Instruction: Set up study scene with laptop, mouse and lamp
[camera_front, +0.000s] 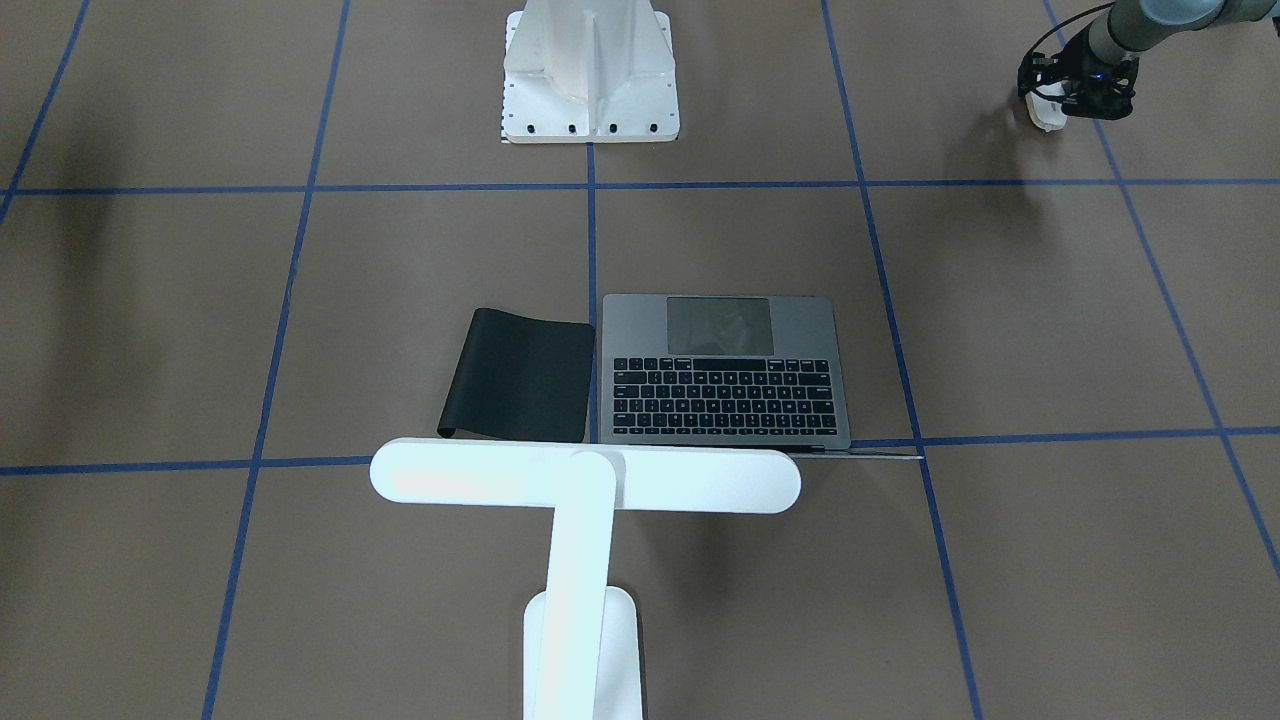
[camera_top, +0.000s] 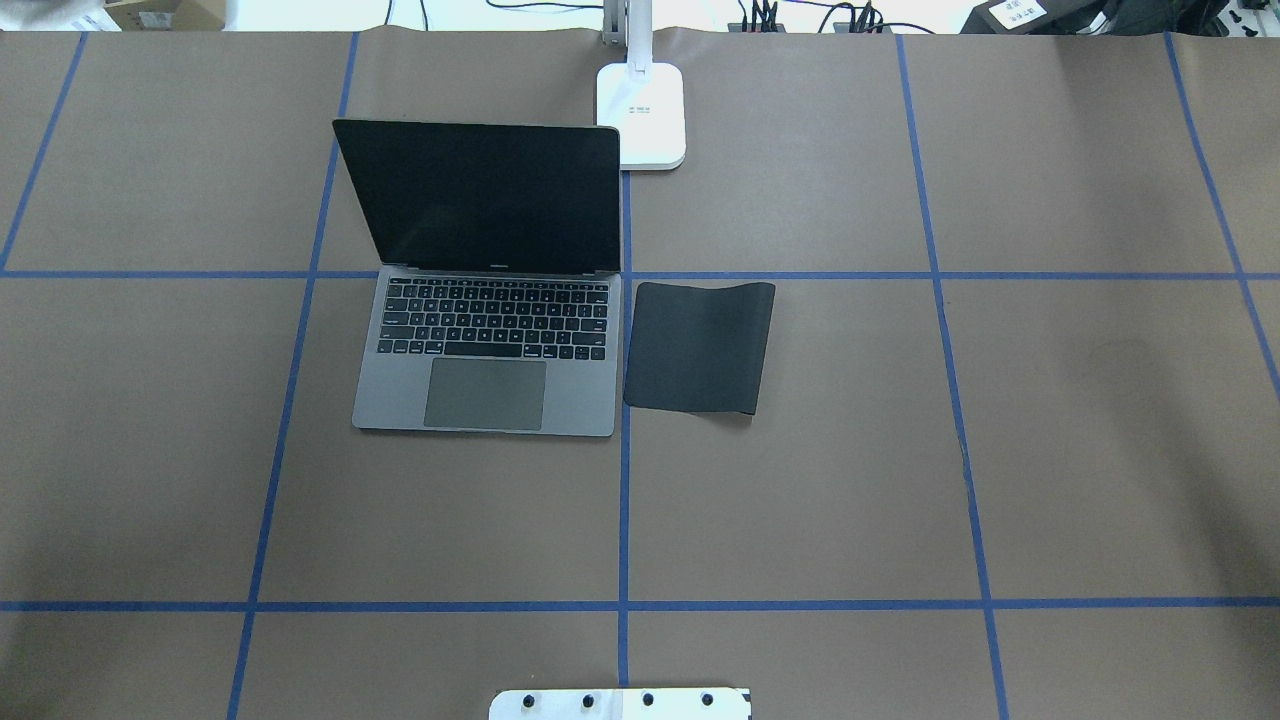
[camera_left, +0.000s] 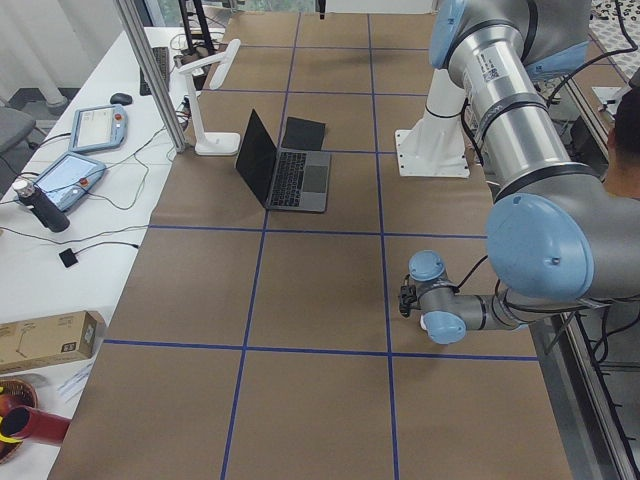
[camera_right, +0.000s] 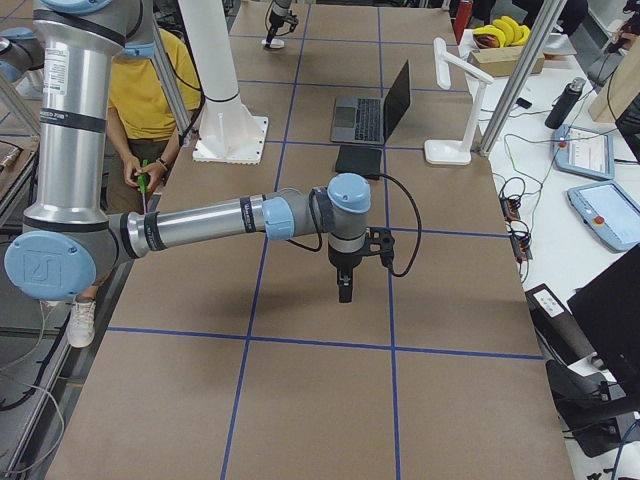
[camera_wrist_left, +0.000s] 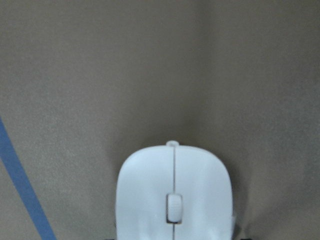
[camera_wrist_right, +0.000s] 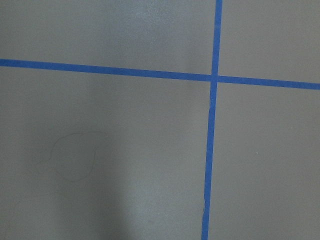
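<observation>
The left gripper (camera_front: 1062, 98) appears pinched on the mouse (camera_wrist_left: 174, 195), well away from the laptop (camera_top: 490, 350), off its left side and nearer the robot; whether the mouse is clear of the table is hard to tell. The pad (camera_top: 700, 345) lies just beside the laptop's right edge, and the lamp (camera_front: 585, 478) stands behind the laptop's right rear corner. The right gripper (camera_right: 344, 290) hangs above bare table well to the laptop's right; its fingers are spread. The likely trouble is the carry: the mouse is glossy and rounded, so a light pinch could let it slip. A low path to the pad also crosses the laptop and could clip its front edge.
</observation>
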